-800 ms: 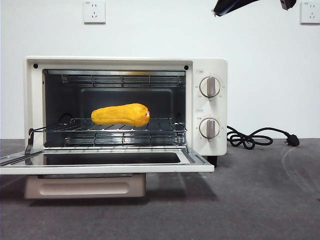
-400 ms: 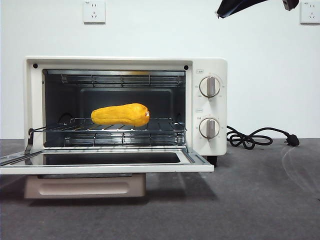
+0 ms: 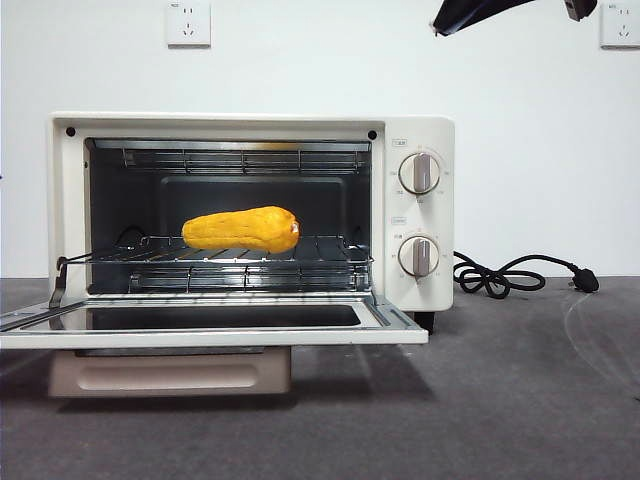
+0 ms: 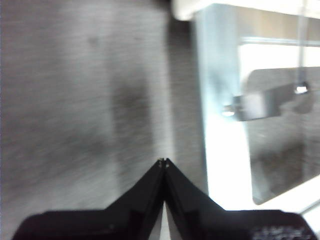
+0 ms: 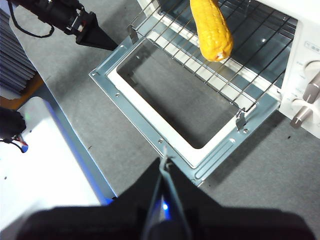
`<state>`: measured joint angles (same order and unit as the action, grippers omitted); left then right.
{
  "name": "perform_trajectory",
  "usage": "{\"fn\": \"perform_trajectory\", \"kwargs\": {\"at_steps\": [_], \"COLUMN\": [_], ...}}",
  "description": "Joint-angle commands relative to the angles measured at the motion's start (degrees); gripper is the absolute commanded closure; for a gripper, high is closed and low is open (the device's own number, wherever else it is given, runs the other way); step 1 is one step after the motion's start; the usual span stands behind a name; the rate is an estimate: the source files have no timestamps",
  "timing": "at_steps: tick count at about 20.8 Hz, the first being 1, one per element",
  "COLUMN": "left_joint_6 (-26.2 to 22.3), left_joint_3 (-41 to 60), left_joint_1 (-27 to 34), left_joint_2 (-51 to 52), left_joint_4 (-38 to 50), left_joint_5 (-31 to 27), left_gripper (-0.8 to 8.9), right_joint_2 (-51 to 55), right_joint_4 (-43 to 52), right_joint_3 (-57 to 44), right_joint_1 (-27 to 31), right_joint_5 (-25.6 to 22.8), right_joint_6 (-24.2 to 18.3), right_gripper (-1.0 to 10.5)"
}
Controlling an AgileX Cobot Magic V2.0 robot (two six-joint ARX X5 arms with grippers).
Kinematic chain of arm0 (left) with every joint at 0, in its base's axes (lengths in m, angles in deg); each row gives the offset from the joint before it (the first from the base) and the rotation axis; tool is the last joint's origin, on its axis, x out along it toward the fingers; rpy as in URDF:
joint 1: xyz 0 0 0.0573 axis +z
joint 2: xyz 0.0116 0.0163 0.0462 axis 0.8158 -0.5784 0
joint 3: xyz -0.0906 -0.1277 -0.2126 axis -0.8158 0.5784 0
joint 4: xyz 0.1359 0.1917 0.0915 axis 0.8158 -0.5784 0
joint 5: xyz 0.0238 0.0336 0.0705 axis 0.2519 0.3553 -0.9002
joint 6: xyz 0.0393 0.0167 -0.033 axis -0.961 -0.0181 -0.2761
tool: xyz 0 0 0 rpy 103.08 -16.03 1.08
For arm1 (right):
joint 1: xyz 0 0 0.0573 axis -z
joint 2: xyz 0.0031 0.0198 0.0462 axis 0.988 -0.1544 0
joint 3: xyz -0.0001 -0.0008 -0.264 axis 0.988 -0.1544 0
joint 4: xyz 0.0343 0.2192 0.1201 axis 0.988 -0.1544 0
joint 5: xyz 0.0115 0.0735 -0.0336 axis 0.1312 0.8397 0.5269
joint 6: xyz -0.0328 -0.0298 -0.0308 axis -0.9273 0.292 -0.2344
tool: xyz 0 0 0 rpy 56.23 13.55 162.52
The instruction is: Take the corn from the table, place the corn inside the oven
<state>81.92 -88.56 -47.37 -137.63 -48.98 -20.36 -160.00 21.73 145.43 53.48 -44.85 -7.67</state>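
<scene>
Corn in, door down, both arms clear!

Right gripper (image 5: 164,162) pinched together, empty, high above the dropped oven (image 3: 420,215) door; beyond its tips, corn (image 3: 242,229) lying on the wire rack (image 3: 330,250) inside. Left gripper (image 4: 163,161) closed too, empty, beside the door's edge over the table (image 3: 520,390).

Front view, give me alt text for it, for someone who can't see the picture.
A yellow-orange corn lies on the wire rack inside a cream-white oven whose door hangs fully open over the dark grey table. A black power cord trails beside it, and a dark arm tip shows at the top edge.
</scene>
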Motion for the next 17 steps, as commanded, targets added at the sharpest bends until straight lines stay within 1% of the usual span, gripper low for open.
{"fn": "perform_trajectory", "kwargs": {"at_steps": [1, 7, 12, 17], "left_joint_6": [0.26, 0.39, 0.09, -1.77], "left_joint_3": [0.35, 0.35, 0.35, 0.35], "left_joint_1": [-0.98, -2.36, -2.84, -2.84], "left_joint_2": [-0.87, -1.27, -1.27, -1.27], "left_joint_4": [0.77, 0.66, -2.21, -5.75], "left_joint_5": [1.25, 1.27, 2.03, 4.87], "left_gripper": [8.21, 8.21, 8.21, 8.21], "right_joint_2": [-0.2, -0.17, -0.2, -0.2], "right_joint_4": [0.31, 0.22, 0.17, 0.15], "right_joint_3": [-0.33, -0.33, -0.33, -0.33], "right_joint_1": [0.0, 0.0, 0.0, 0.0], "right_joint_5": [0.22, 0.22, 0.22, 0.24], "right_joint_6": [-0.55, -0.52, -0.52, -0.5], "right_gripper": [9.6, 9.6, 9.6, 9.6]}}
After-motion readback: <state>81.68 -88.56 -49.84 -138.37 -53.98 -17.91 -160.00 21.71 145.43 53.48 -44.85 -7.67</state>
